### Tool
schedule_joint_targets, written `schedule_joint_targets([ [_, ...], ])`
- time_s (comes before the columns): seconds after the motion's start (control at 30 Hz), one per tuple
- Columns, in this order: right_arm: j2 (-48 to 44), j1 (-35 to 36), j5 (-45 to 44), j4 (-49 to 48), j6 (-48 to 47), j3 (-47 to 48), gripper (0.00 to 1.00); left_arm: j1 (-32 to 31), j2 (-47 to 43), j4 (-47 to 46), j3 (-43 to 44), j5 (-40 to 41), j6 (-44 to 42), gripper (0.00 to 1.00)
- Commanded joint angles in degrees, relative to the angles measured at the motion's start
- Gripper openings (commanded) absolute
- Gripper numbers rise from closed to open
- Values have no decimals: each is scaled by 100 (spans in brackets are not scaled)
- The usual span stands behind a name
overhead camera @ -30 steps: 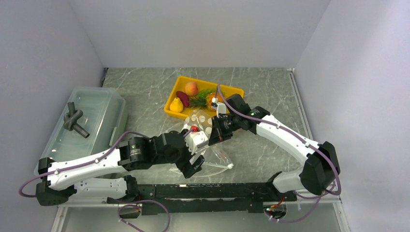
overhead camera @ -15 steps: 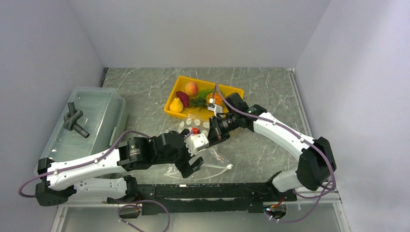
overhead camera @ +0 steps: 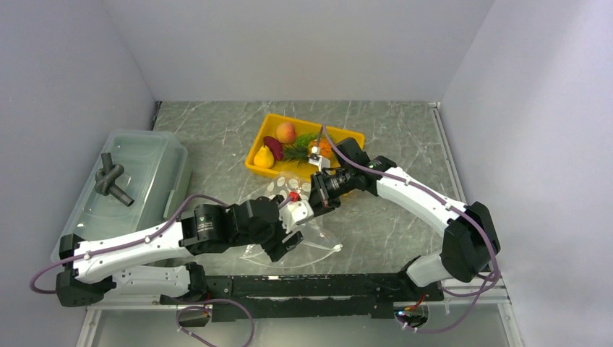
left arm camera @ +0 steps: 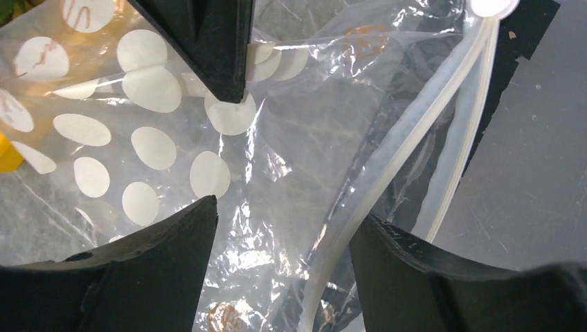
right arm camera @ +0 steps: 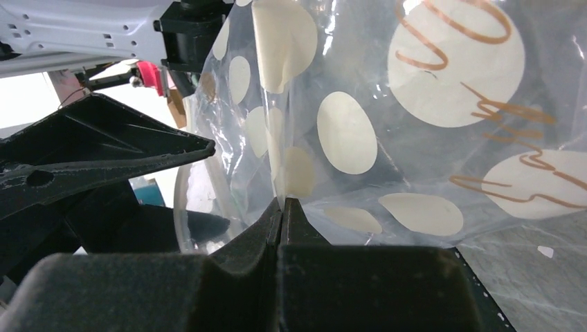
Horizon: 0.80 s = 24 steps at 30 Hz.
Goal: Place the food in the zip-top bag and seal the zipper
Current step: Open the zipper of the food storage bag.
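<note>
The clear white-dotted zip-top bag hangs crumpled over the table between my two arms. My right gripper is shut on a fold of its plastic film and holds that part up. My left gripper stands open over the bag, with film and the whitish zipper passing between its fingers. The food sits in the yellow tray: a peach-coloured fruit, a dark red piece, a yellow pear shape and the pineapple. I see no food inside the bag.
A translucent lidded bin stands at the left with a dark knotted object on its lid. Grey walls close in the marble table on three sides. The right arm's elbow sits near the front right.
My left gripper's jaws have narrowed a little and it has shifted slightly towards the bag. My right gripper has drawn the pinched film a little to the left.
</note>
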<state>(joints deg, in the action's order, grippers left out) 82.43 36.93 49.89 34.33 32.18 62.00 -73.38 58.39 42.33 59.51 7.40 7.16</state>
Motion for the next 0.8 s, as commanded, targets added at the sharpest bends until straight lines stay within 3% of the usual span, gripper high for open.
schedule_joint_targets([
  [0.0,6,-19,300,-363,202,78,0,-44,-269,-95,166,320,-110,69],
  [0.3,36,-10,451,-523,293,36,0,-44,-284,-19,150,484,-76,42],
  [0.5,64,-10,450,-519,273,32,0,-44,-140,64,238,599,-94,0],
  [0.63,5,-31,183,-264,107,192,0,-44,-213,57,247,906,-54,0],
  [0.77,-124,-90,-161,-6,-33,313,9,-44,-381,28,206,1216,56,0],
])
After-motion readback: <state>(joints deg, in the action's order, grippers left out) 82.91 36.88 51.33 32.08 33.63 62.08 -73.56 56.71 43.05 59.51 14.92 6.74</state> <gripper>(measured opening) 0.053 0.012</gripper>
